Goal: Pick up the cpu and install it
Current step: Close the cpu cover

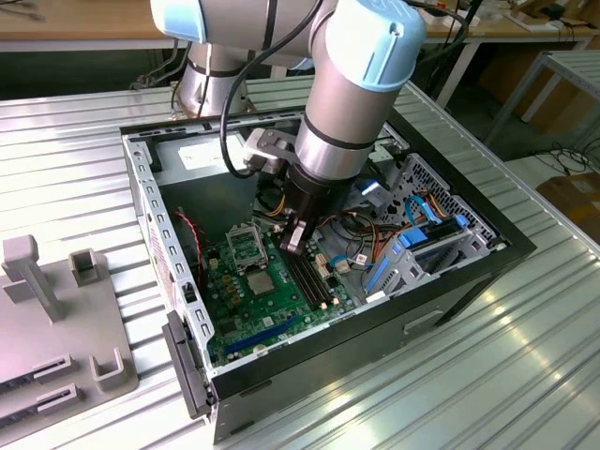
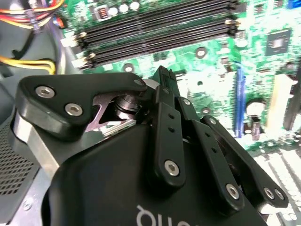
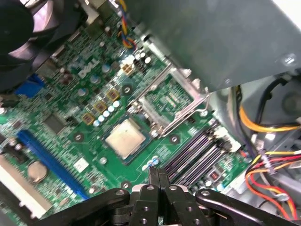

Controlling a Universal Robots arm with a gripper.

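In the exterior view the black claw (image 1: 294,242), closed on nothing, is hovering at two o'clock of the pale silvery-tan square cpu (image 1: 261,282), which is lying on the green circuit board (image 1: 242,321) at five o'clock of the black-and-metal square socket frame (image 1: 245,246).

A green printed motherboard (image 1: 246,305) lies flat inside an open black metal computer case (image 1: 328,380). Long black memory slots (image 3: 195,157) line one edge of that board. A long blue expansion slot (image 3: 49,162) crosses its other part, and yellow and red cables (image 3: 273,127) lie just beyond the memory-slot edge.
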